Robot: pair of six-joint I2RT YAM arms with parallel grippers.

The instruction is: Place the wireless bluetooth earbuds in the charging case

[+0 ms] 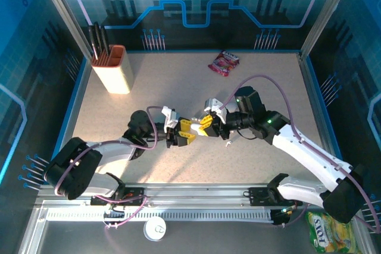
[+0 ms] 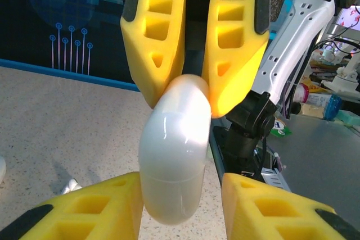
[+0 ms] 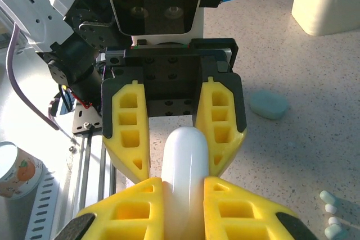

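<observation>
Top external view: meeting both arms over the tabletop (image 1: 268, 87), wrists pointing at each other. Clamping the right pincer (image 3: 184, 186) on one end of the closed case (image 3: 185, 150), holding it above the tabletop. Flanking the other end with the left pincer (image 2: 179, 189); cannot tell if gripping fully. Probably preparing to open the case; next calling for closing the left pincer on it, then letting go with the right. Leaving the earbuds (image 3: 327, 197) lying on the tabletop, apart from the case.
</observation>
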